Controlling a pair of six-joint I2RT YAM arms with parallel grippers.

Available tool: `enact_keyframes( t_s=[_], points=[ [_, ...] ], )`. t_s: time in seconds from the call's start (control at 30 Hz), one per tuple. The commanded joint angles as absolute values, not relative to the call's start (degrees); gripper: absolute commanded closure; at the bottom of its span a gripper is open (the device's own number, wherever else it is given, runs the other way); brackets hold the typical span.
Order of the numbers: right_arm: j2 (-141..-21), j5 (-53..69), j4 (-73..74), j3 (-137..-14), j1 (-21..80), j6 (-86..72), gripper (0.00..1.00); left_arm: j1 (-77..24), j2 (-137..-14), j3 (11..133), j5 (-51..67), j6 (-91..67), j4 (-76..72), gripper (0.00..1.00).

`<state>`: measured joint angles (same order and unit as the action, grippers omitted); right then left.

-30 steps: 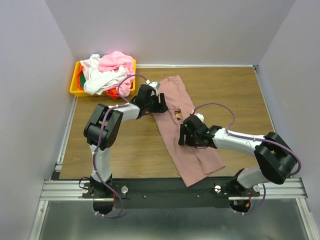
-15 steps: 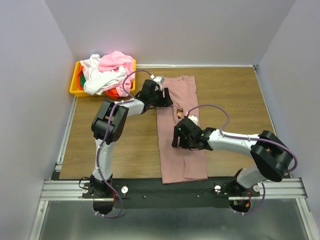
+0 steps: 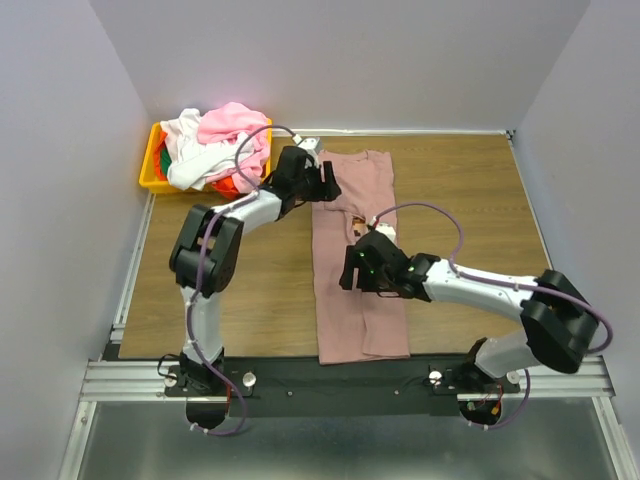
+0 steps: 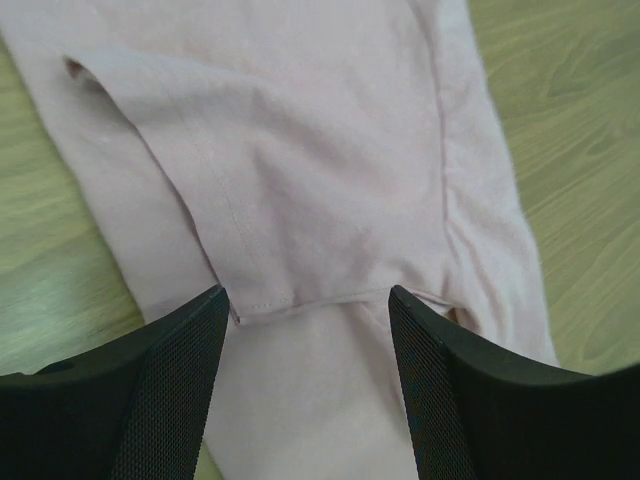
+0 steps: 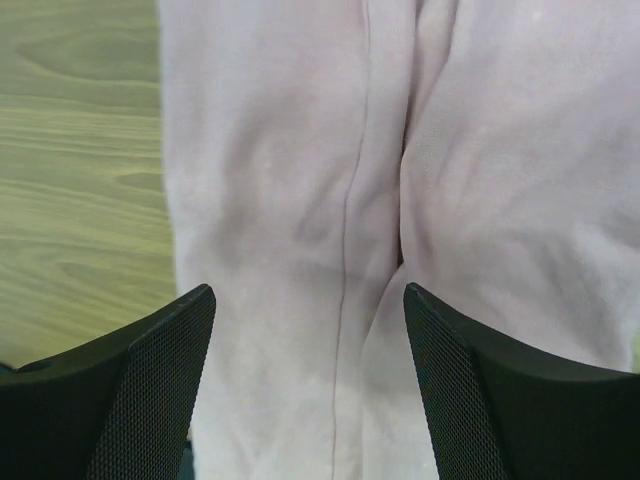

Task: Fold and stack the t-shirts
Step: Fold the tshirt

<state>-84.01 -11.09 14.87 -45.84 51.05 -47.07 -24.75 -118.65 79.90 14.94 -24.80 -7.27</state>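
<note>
The white-tubed left arm [image 3: 250, 212] and right arm [image 3: 480, 285] are showing bulky black joint housings, each trailing a looping purple cable [image 3: 430, 210]. The left gripper [image 4: 307, 292] and right gripper [image 5: 307, 295] are wearing matte black fingers [image 4: 160, 390] with a finely dotted mesh texture.

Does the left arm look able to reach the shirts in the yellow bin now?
Probably yes: the left gripper is open and empty over the spread shirt, and the pile in the bin lies close by, nothing between.
</note>
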Motion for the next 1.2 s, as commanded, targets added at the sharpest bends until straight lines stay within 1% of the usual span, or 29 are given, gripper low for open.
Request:
enact_keyframes(
  t_s=[0.0,0.07,0.1,0.17,0.2,0.23,0.3,0.37,0.5,0.67,0.8,0.9,1.17],
  points=[
    [-78.67,-14.50,19.41,-45.35,51.59,-46.32,0.17,-25.31,-103.74,75.62,8.80,-23.29,-7.65,0.27],
    [-76.13,-15.03,23.00,-44.74,51.68,-46.49,0.18,-26.36,-98.20,71.13,3.97,-23.55,-7.65,0.27],
    [-75.33,-15.81,24.59,-44.13,51.68,-47.02,0.18,-26.98,-92.43,65.36,2.39,-23.99,-8.43,0.27],
    [-73.57,-16.61,29.32,-43.42,51.85,-47.81,0.18,-29.87,-86.60,58.92,-1.90,-25.22,-9.31,0.27],
    [-71.65,-16.96,30.75,-42.81,51.86,-48.42,0.18,-32.06,-81.35,53.32,-3.06,-25.75,-9.23,0.27],
    [-69.89,-16.96,33.72,-42.45,51.86,-49.21,0.18,-33.04,-76.34,50.48,-4.47,-27.14,-8.71,0.28],
    [-67.96,-17.05,36.55,-41.84,51.94,-49.91,0.19,-34.71,-71.74,43.29,-5.45,-29.34,-7.48,0.29],
    [-66.37,-16.53,40.14,-41.13,51.94,-50.88,0.20,-37.33,-65.61,39.65,-5.89,-33.20,-5.46,0.33],
    [-64.16,-15.30,46.22,-40.61,51.86,-52.29,0.21,-42.00,-57.86,32.63,-6.86,-37.78,-1.51,0.33],
    [-60.57,-13.37,51.76,-37.72,51.94,-54.58,0.25,-47.36,-56.16,29.62,-6.33,-42.00,3.86,0.35],
    [-58.46,-10.29,51.51,-33.68,51.94,-56.33,0.33,-52.81,-56.51,27.43,-5.71,-46.31,6.59,0.35],
    [-56.79,-8.19,49.93,-31.12,51.86,-57.21,0.41,-56.24,-55.81,25.85,-5.80,-49.21,7.20,0.35],
    [-53.18,-4.92,47.29,-28.74,51.86,-57.74,0.47,-62.39,-56.42,21.97,-7.03,-56.59,7.38,0.35]
  ],
)
